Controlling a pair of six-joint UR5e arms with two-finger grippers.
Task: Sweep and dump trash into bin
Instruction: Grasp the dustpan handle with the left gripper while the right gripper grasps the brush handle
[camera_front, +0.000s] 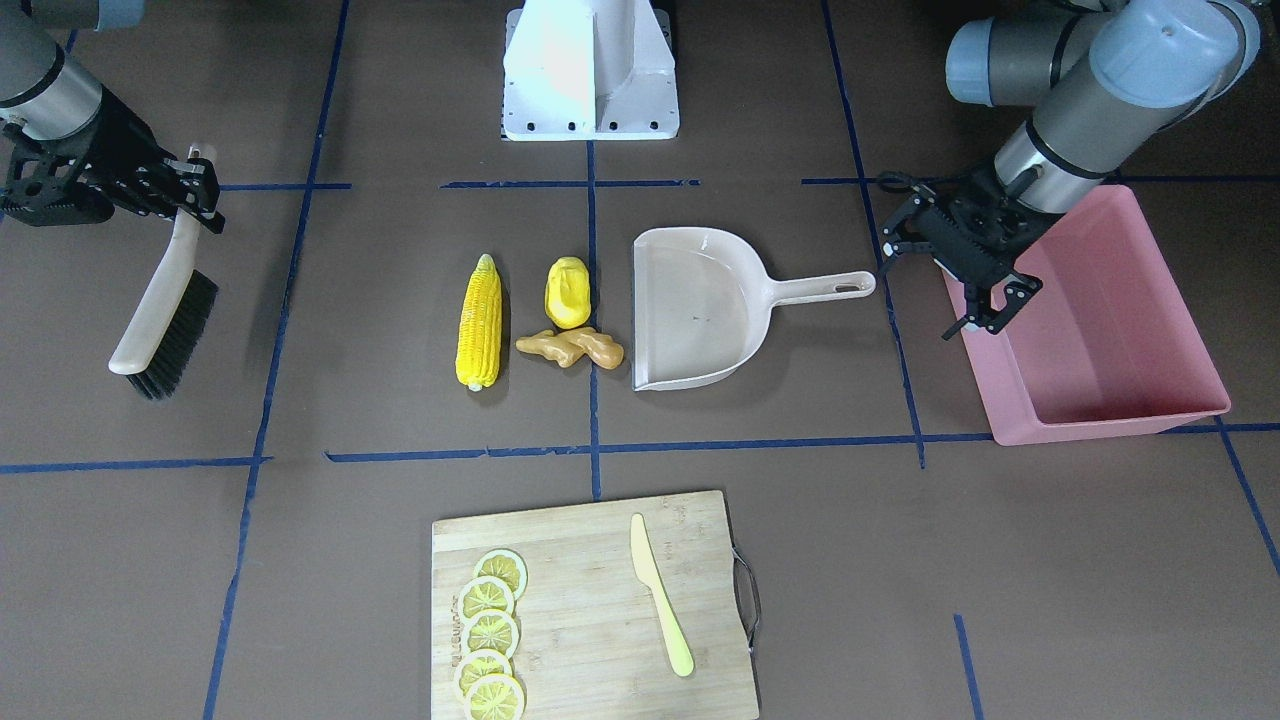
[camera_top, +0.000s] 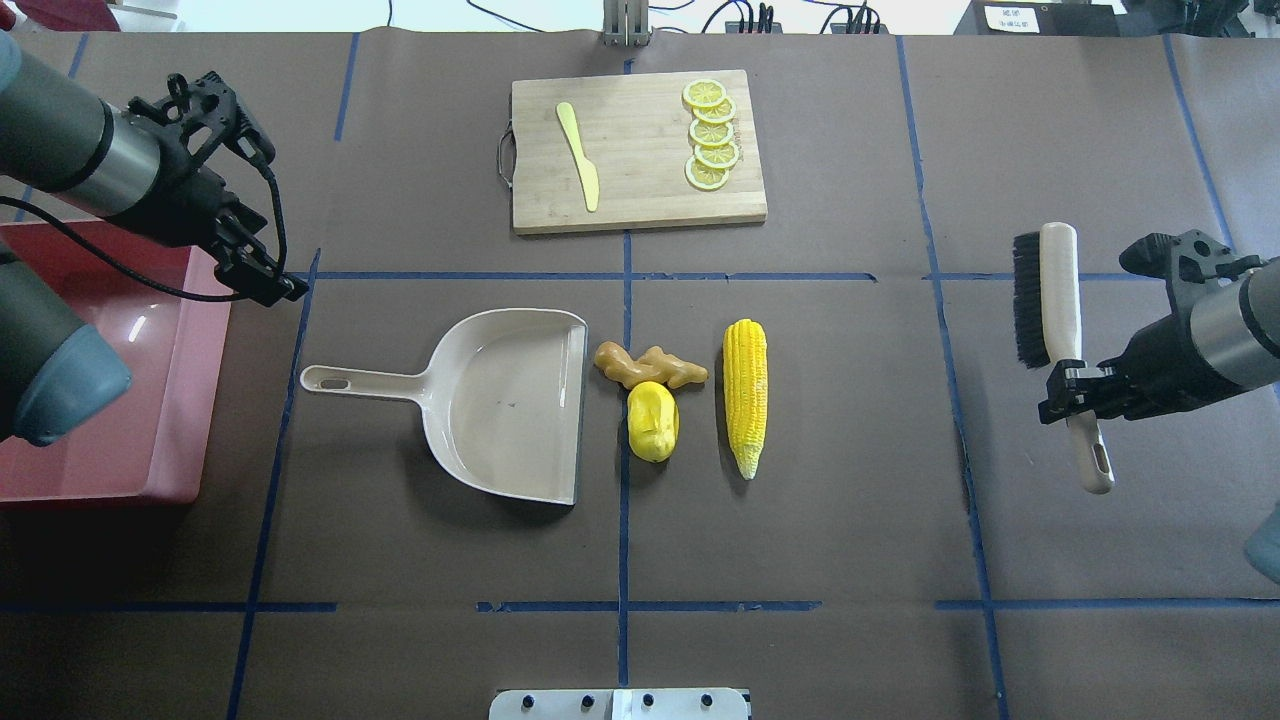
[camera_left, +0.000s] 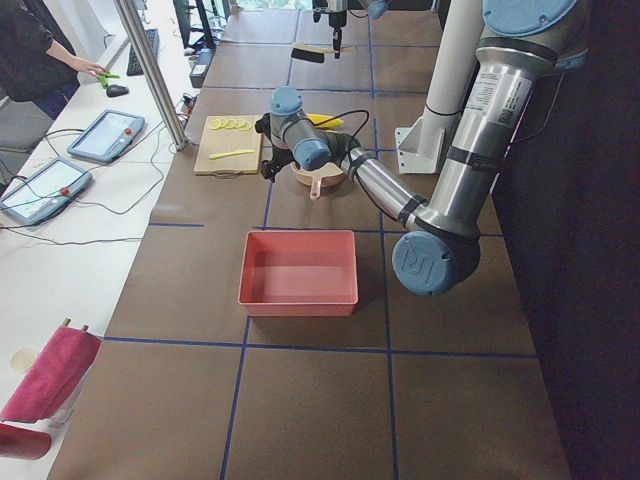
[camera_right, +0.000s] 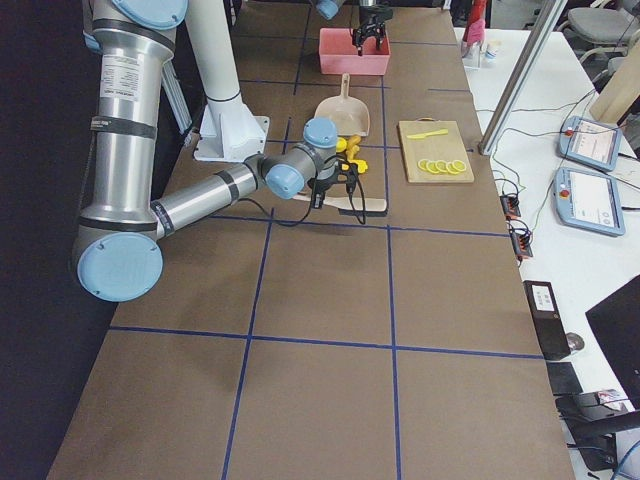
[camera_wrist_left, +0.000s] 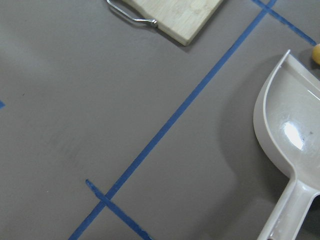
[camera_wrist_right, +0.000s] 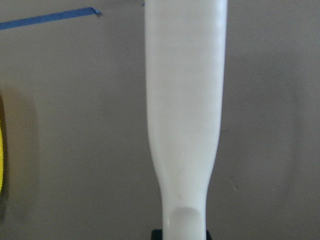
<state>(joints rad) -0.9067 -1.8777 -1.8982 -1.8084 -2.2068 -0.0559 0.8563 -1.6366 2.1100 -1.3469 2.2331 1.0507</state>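
pink bin (camera_front: 1100, 400) lies beside the left gripper (camera_front: 985, 312), fingers apart and empty; the right gripper (camera_top: 1075, 385) has its fingers clamped on the brush (camera_top: 1058, 290). corn cob (camera_top: 745, 395), lumpy vegetable (camera_top: 652, 420) and ginger root (camera_top: 650, 367) lie just off the dustpan (camera_top: 510, 400) mouth: steady its handle first, then sweep low.

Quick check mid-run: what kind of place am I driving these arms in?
Probably a robotics lab, not a kitchen: blue tape grid on the table, tablets on a side bench, toy corn as trash.
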